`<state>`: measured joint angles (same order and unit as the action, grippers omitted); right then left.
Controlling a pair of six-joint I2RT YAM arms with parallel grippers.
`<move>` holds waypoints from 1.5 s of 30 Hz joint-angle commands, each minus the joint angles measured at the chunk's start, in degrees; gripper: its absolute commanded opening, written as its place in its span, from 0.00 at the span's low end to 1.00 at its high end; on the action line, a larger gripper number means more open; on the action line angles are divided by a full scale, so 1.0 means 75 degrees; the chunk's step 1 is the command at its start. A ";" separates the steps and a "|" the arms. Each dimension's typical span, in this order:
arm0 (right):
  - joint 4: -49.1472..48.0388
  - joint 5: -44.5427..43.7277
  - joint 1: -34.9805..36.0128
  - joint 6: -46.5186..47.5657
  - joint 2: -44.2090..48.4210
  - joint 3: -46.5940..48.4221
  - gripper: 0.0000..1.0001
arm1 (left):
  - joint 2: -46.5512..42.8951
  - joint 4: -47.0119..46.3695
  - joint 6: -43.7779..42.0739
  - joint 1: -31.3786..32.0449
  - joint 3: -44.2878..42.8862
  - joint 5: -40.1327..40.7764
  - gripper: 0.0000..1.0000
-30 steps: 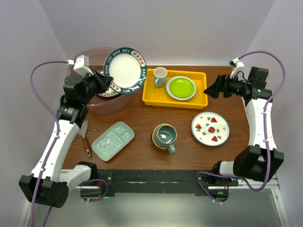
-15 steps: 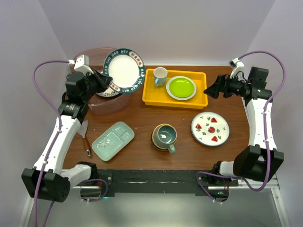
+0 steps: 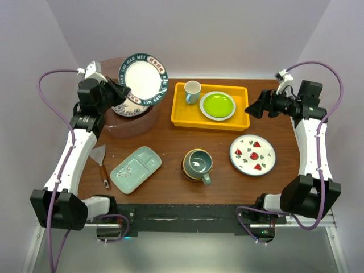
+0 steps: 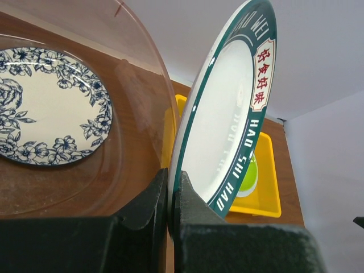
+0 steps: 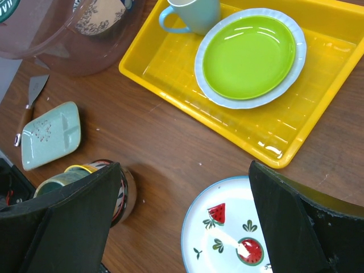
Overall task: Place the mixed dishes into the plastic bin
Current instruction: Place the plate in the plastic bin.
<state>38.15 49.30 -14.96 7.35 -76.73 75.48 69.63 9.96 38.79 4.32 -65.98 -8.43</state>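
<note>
The left gripper (image 4: 172,190) is clamping the tilted green-bordered white ceramic plate (image 3: 143,77) by its rim over the far-left translucent pinkish plastic bin (image 3: 132,126), ideally levelling and lowering it onto the blue floral plate (image 4: 51,108) before releasing.

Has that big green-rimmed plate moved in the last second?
Yes. The green-rimmed plate has shifted left, away from the yellow tray, further over the plastic bin.

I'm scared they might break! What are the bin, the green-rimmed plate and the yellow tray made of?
The bin looks like thin plastic, pinkish and see-through: the wooden table shows through its wall. The green-rimmed plate is probably glazed ceramic, smooth and shiny, though hard plastic is possible. The yellow tray is likely moulded plastic, opaque and glossy, with bright highlights on its floor.
</note>
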 commanded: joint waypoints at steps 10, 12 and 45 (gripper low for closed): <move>-0.0036 0.0259 -0.0009 0.0180 0.0094 -0.0010 0.98 | 0.0806 -0.0039 0.0641 -0.0341 -0.1199 0.0900 0.00; -0.0024 0.0259 -0.0009 0.0203 0.0105 -0.0021 0.98 | 0.1028 0.0160 0.0664 -0.0365 -0.1386 0.1099 0.00; 0.0023 0.0212 -0.0009 0.0250 0.0152 -0.0021 0.98 | 0.4474 0.0759 0.0829 -0.1068 -0.2676 0.1487 0.00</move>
<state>38.54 49.28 -14.96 8.23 -76.73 75.46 102.17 19.53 43.97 -2.98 -82.30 4.49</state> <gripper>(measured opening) 0.983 0.069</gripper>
